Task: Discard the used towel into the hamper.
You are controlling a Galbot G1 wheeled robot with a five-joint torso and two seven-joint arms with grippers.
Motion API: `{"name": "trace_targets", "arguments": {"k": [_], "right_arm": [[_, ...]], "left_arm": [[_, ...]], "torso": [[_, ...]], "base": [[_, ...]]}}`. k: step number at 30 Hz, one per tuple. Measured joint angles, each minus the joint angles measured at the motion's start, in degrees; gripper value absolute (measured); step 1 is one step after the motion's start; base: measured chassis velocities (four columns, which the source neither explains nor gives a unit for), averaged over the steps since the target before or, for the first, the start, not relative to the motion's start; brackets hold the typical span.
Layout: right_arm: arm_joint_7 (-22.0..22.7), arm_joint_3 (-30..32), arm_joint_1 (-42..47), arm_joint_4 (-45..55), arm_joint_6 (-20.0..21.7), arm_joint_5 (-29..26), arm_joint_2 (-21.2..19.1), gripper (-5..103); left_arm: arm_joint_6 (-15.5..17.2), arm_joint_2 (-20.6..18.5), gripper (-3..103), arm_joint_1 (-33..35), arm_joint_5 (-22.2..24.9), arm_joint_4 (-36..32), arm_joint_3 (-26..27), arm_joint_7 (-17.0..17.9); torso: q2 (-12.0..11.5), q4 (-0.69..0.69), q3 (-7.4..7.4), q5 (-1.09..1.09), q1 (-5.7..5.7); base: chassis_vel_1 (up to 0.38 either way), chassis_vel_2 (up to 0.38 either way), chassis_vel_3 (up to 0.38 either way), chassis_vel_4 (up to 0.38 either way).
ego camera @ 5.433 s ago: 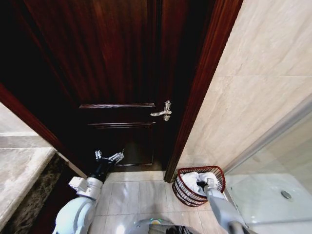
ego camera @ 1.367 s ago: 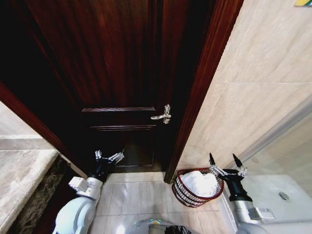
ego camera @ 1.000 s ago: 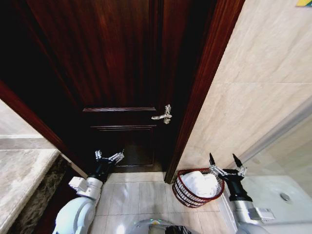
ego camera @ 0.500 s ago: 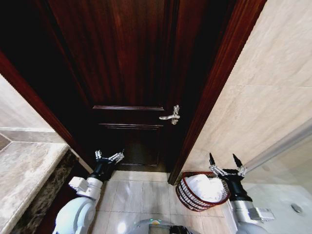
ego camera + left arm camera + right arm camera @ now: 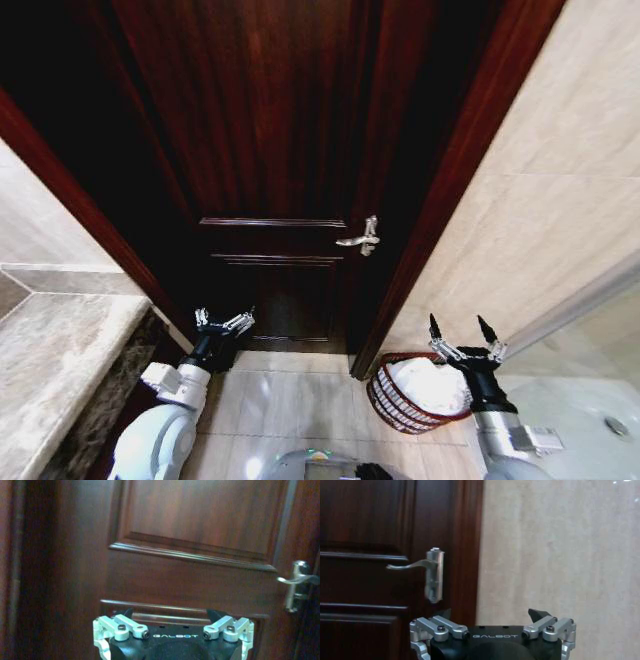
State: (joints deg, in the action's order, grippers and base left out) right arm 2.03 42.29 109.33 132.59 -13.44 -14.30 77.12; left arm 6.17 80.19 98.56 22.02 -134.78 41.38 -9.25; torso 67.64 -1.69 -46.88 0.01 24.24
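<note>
you have one hamper (image 5: 408, 400) at 5 o'clock on the tile floor (image 5: 270, 395), one white towel (image 5: 430, 385) inside. two grippers: right gripper (image 5: 463, 340) above its rim, fingers spread; left gripper (image 5: 222, 320) at 7 o'clock, apart, facing the dark door (image 5: 280, 150). the hamper's far side is probably hidden by the arm.

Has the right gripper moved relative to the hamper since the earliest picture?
Yes. The right gripper, open, is raised above the hamper rim beside the towel, no longer down inside it.
</note>
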Motion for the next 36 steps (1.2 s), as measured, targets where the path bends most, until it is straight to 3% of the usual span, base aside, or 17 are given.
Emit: {"name": "trace_targets", "arguments": {"k": [5, 7, 14, 25, 36], "right_arm": [[0.0, 0.0, 0.0, 0.0, 0.0, 0.0, 0.0, 100], [0.0, 0.0, 0.0, 0.0, 0.0, 0.0, 0.0, 100], [0.0, 0.0, 0.0, 0.0, 0.0, 0.0, 0.0, 100], [0.0, 0.0, 0.0, 0.0, 0.0, 0.0, 0.0, 100], [0.0, 0.0, 0.0, 0.0, 0.0, 0.0, 0.0, 100]], "left_arm": [[0.0, 0.0, 99, 0.0, 0.0, 0.0, 0.0, 0.0], [0.0, 0.0, 99, 0.0, 0.0, 0.0, 0.0, 0.0], [0.0, 0.0, 99, 0.0, 0.0, 0.0, 0.0, 0.0], [0.0, 0.0, 99, 0.0, 0.0, 0.0, 0.0, 0.0], [0.0, 0.0, 99, 0.0, 0.0, 0.0, 0.0, 0.0]], "torso": [[0.0, 0.0, 0.01, 0.02, -0.01], [0.0, 0.02, 0.01, -0.09, 0.01], [0.0, 0.0, 0.01, 0.02, -0.01], [-0.1, -0.01, 0.01, -0.01, 0.0], [-0.1, 0.01, 0.03, -0.03, -0.02]], "base": [[0.232, 0.241, -0.222, -0.243], [0.198, 0.2, -0.165, -0.168], [0.077, 0.038, -0.056, -0.04], [-0.015, -0.038, 0.02, 0.026], [0.152, -0.143, -0.157, 0.142]]}}
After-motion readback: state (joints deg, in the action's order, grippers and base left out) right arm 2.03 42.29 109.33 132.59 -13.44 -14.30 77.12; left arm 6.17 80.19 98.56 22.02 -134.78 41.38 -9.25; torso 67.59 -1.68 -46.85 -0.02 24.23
